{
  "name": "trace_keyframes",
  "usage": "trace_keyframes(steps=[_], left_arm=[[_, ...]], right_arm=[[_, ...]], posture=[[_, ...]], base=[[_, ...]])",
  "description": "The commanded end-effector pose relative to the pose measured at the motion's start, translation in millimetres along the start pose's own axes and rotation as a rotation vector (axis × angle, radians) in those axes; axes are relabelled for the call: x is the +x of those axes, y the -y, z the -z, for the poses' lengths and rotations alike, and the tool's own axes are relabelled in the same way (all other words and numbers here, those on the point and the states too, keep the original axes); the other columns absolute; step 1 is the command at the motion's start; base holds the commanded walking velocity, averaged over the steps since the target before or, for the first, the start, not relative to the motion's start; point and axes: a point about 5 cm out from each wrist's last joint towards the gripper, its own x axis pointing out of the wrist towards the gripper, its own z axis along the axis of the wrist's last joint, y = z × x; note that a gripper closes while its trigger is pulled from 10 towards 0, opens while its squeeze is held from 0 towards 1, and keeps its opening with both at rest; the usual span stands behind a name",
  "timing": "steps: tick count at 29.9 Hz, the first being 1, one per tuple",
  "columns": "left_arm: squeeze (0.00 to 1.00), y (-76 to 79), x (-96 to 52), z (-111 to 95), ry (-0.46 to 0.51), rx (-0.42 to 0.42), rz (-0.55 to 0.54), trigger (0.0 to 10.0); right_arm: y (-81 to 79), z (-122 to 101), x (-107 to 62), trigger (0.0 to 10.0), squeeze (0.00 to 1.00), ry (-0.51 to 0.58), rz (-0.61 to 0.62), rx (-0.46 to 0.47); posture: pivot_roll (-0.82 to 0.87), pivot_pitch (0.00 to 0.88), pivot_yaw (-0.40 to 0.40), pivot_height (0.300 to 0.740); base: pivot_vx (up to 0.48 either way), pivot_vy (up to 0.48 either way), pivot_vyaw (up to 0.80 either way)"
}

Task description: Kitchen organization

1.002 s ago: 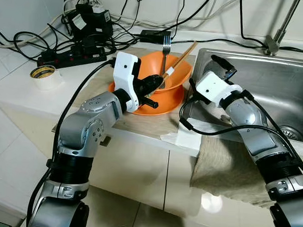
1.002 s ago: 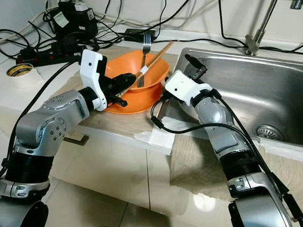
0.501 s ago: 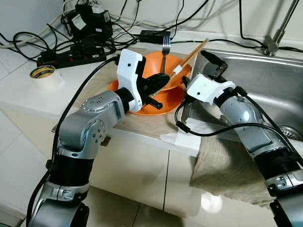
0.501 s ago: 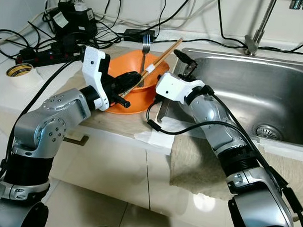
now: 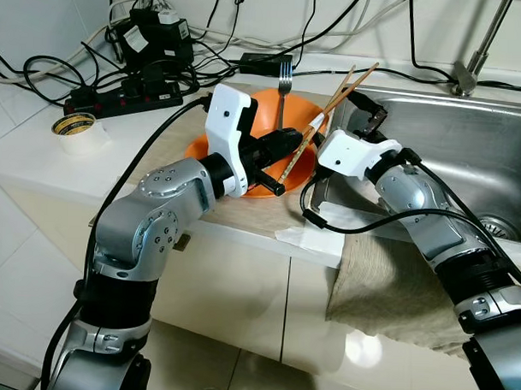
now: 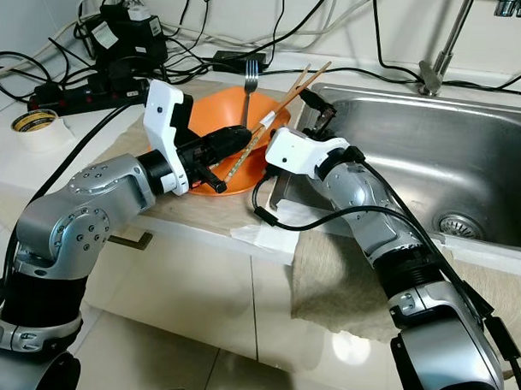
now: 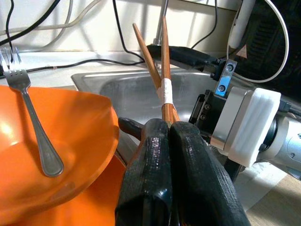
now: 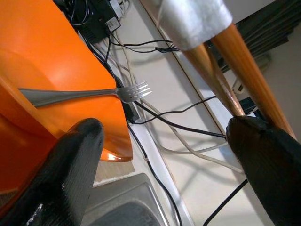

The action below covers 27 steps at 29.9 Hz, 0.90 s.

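The space above the orange bowl (image 5: 271, 131) is crowded: the left claw (image 5: 295, 139) grips taped chopsticks (image 5: 319, 120) that slant up across the sink's (image 5: 467, 151) near corner, and the right claw (image 5: 366, 113), fingers spread, sits just beside them. In the bowl, a fork (image 5: 284, 89) stands up and a tangle of cables and a power strip (image 5: 127, 96) blocks the back of the counter (image 5: 39, 162). The sink basin to the right lies open.

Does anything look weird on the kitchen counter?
Yes. A power strip and tangled cables lie on the counter beside the sink, an odd, risky place. The chopsticks are taped together.
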Motion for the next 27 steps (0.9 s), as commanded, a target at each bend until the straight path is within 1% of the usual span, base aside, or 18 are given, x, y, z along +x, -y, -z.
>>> trace_keyframes(steps=[1, 3, 8, 10, 12, 15, 16, 17, 20, 23, 24, 25, 26, 27], left_arm=[[0.0, 2.5, 0.7, 5, -0.042, -0.007, 0.022, 0.0], [0.0, 1.0, 0.6, 6, -0.049, -0.012, 0.012, 0.0], [0.0, -5.8, 0.6, 8, -0.058, -0.033, -0.033, 0.0], [0.0, -7.2, 0.5, 8, -0.059, -0.034, -0.043, 0.0], [0.0, -7.7, 0.4, 8, -0.06, -0.036, -0.047, 0.0], [0.0, -9.6, 0.1, 8, -0.064, -0.039, -0.06, 0.0], [0.0, -9.6, 0.1, 8, -0.064, -0.039, -0.06, 0.0], [0.0, -10.4, -0.1, 9, -0.064, -0.04, -0.066, 0.0], [0.0, -10.4, -0.1, 9, -0.063, -0.041, -0.067, 0.0], [0.0, -10.7, -0.1, 9, -0.063, -0.042, -0.07, 0.0], [0.0, -11.0, -0.3, 9, -0.064, -0.041, -0.072, 0.0], [0.0, -11.0, -0.5, 9, -0.065, -0.036, -0.072, 0.0], [0.0, -11.0, -0.5, 9, -0.065, -0.036, -0.072, 0.0], [0.0, -11.1, -0.5, 9, -0.065, -0.03, -0.073, 0.0]], right_arm=[[11.4, -14, 8.8, 10.0, 0.0, 0.066, 0.033, -0.02], [10.3, -14, 8.2, 10.0, 0.0, 0.065, 0.032, -0.017], [6.3, -12, 6.4, 10.0, 0.0, 0.053, 0.027, 0.031], [4.2, -10, 5.3, 10.0, 0.0, 0.042, 0.03, 0.086], [2.6, -9, 4.5, 10.0, 0.0, 0.031, 0.04, 0.159], [-1.2, -5, 3.8, 10.0, 0.0, -0.004, 0.073, 0.369], [-1.2, -5, 3.8, 10.0, 0.0, -0.004, 0.073, 0.369], [-4.7, -1, 2.9, 10.0, 0.0, -0.032, 0.092, 0.486], [-9.7, 3, 1.4, 10.0, 0.0, -0.061, 0.107, 0.58], [-14.9, 7, 0.0, 10.0, 0.0, -0.095, 0.13, 0.717], [-16.3, 10, -0.8, 10.0, 0.0, -0.112, 0.147, 0.789], [-16.1, 11, -1.2, 10.0, 0.0, -0.12, 0.16, 0.82], [-16.1, 11, -1.2, 10.0, 0.0, -0.12, 0.16, 0.82], [-15.5, 12, -1.7, 10.0, 0.0, -0.125, 0.173, 0.855]], posture=[[0.01, 0.0, 0.083, 0.74], [0.01, 0.0, 0.085, 0.74], [0.01, 0.0, 0.087, 0.74], [0.01, 0.0, 0.087, 0.74], [0.01, 0.0, 0.087, 0.74], [0.01, 0.0, 0.086, 0.74], [0.01, 0.0, 0.086, 0.74], [0.01, 0.0, 0.085, 0.74], [0.01, 0.0, 0.085, 0.74], [0.01, 0.0, 0.084, 0.74], [0.01, 0.0, 0.085, 0.74], [0.01, 0.0, 0.085, 0.74], [0.01, 0.0, 0.085, 0.74], [0.01, 0.0, 0.085, 0.74]], base=[[0.0, 0.0, 0.0], [0.0, 0.0, 0.0], [0.0, 0.0, 0.0], [0.0, 0.0, 0.0], [0.0, 0.0, 0.0], [0.0, 0.0, 0.0], [0.0, 0.0, 0.0], [0.0, 0.0, 0.0], [0.0, 0.0, 0.0], [0.0, 0.0, 0.0], [0.0, 0.0, 0.0], [0.0, 0.0, 0.0], [0.0, 0.0, 0.0], [0.0, 0.0, 0.0]])
